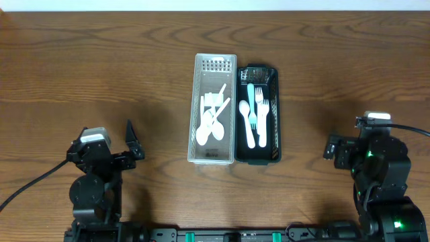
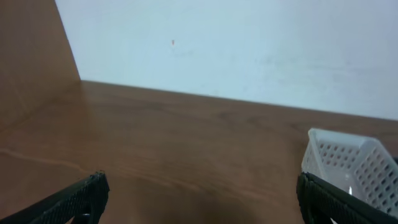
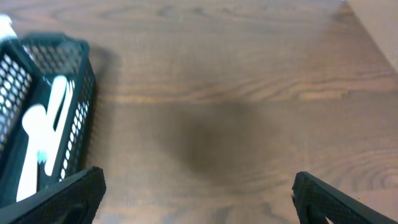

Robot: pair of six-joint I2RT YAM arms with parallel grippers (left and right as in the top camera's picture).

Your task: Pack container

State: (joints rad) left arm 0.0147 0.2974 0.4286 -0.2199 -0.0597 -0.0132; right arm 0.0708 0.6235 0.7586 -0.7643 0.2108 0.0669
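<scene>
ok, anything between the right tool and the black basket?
No. Only bare table lies between the right tool and the black basket. The overhead view shows it, and the right wrist view agrees.

Dark brown wood-grain table (image 1: 101, 67), long wavy grain, matte, soft even light, faint shadows. Pale, plain off-white wall (image 2: 249, 43) along far table edge, small dark speck on it. Brown wooden side panel (image 2: 31, 56) meets wall at left corner.

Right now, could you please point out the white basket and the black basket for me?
white basket (image 1: 216, 65), overhead view, on its perforated far end wall.
black basket (image 1: 259, 72), overhead view, on its far end wall.
</scene>
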